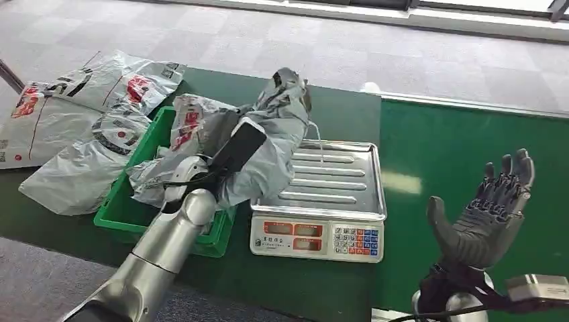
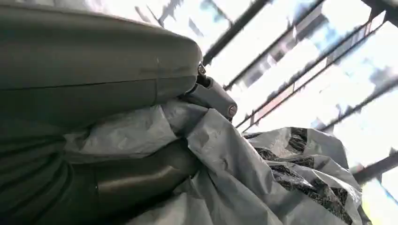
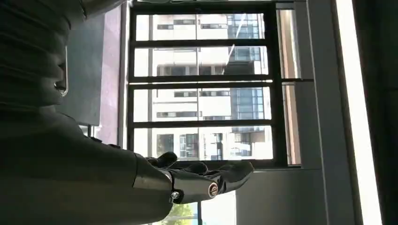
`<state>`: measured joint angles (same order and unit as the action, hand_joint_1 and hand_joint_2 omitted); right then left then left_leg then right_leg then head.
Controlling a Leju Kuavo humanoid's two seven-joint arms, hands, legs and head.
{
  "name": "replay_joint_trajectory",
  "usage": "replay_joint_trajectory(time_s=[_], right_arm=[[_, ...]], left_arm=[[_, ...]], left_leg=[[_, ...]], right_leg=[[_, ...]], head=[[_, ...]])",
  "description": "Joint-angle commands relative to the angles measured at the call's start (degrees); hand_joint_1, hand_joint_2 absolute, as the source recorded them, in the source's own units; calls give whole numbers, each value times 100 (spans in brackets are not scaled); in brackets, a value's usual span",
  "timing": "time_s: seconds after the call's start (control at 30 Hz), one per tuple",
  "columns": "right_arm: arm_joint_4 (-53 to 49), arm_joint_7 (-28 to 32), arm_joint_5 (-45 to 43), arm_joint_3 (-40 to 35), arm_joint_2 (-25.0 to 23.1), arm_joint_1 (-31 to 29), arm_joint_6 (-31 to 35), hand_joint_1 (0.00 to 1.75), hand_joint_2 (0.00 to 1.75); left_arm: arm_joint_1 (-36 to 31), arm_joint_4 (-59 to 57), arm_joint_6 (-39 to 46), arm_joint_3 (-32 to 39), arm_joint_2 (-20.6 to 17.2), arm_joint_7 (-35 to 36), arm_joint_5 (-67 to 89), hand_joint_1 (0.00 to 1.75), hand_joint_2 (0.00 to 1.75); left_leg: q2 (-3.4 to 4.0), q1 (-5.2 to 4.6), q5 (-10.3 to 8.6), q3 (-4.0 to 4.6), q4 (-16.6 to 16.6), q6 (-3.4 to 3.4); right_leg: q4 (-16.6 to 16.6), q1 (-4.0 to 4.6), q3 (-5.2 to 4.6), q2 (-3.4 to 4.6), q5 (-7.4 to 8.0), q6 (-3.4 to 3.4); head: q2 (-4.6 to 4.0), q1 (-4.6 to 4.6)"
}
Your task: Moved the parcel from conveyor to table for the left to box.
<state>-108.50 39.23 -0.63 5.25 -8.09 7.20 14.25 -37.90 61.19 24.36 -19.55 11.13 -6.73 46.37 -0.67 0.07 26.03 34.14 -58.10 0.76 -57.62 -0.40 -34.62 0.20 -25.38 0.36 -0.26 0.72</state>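
A grey plastic-wrapped parcel (image 1: pixel 272 144) hangs lifted over the gap between the green bin (image 1: pixel 131 204) and the scale tray (image 1: pixel 335 178). My left hand (image 1: pixel 231 154) grips it from the near side, the crumpled grey wrap (image 2: pixel 244 178) bunching around the thumb (image 2: pixel 213 96) in the left wrist view. My right hand (image 1: pixel 493 215) is held up, palm raised and fingers (image 3: pixel 220 176) spread, above the green conveyor belt (image 1: pixel 470 154), holding nothing.
A weighing scale (image 1: pixel 319 235) with a metal tray stands in the middle. The green bin holds another red-and-white printed bag (image 1: pixel 188 124). Several grey courier bags (image 1: pixel 80 114) lie on the dark green table at the left. Grey carpet lies beyond.
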Motion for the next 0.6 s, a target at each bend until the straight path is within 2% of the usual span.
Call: replay_joint_trajectory(time_s=[0.03, 0.1, 0.27, 0.3, 0.33, 0.43, 0.6], right_arm=[[-94, 28, -45, 135, -64, 205, 29, 0, 175], [-13, 39, -39, 116, -51, 215, 35, 0, 175], [154, 75, -49, 118, -6, 57, -29, 0, 175], [170, 62, -47, 112, 7, 16, -52, 0, 175], [196, 44, -40, 106, 11, -23, -74, 0, 175], [263, 10, -20, 85, 12, -104, -116, 0, 175], [286, 10, -18, 81, 5, -122, -114, 0, 175]], left_arm=[[-138, 1224, 822, 992, -746, 291, 850, 175, 175], [-91, 1301, 1000, 1285, -933, 324, 845, 175, 175], [112, 1538, 1143, 1980, -1182, 126, 550, 175, 175], [135, 1540, 1135, 2033, -1207, 112, 561, 31, 175], [161, 1530, 1124, 2085, -1202, 107, 560, 0, 175], [212, 1419, 1008, 2104, -1166, 48, 452, 0, 175], [228, 1400, 1028, 2084, -1140, 19, 450, 0, 175]], left_leg=[[28, 1, 4, -13, 6, 5], [21, 4, 1, -10, 5, 4], [64, 4, 4, -36, 23, 7], [46, 4, 2, -22, 12, 6], [54, 5, 1, -32, 19, 7], [29, 5, -1, -16, 10, 5], [29, 6, -2, -24, 15, 5]], right_leg=[[2, 2, 1, 21, 3, -4], [3, 4, 4, 13, 1, -4], [15, 4, 16, 54, 10, -8], [5, 3, 8, 35, 5, -8], [12, 5, 17, 39, 7, -9], [5, 5, 10, 20, 3, -6], [11, 6, 20, 18, 4, -4]], head=[[0, 2], [0, 0], [0, 2], [0, 0], [0, 0], [0, 0], [0, 0]])
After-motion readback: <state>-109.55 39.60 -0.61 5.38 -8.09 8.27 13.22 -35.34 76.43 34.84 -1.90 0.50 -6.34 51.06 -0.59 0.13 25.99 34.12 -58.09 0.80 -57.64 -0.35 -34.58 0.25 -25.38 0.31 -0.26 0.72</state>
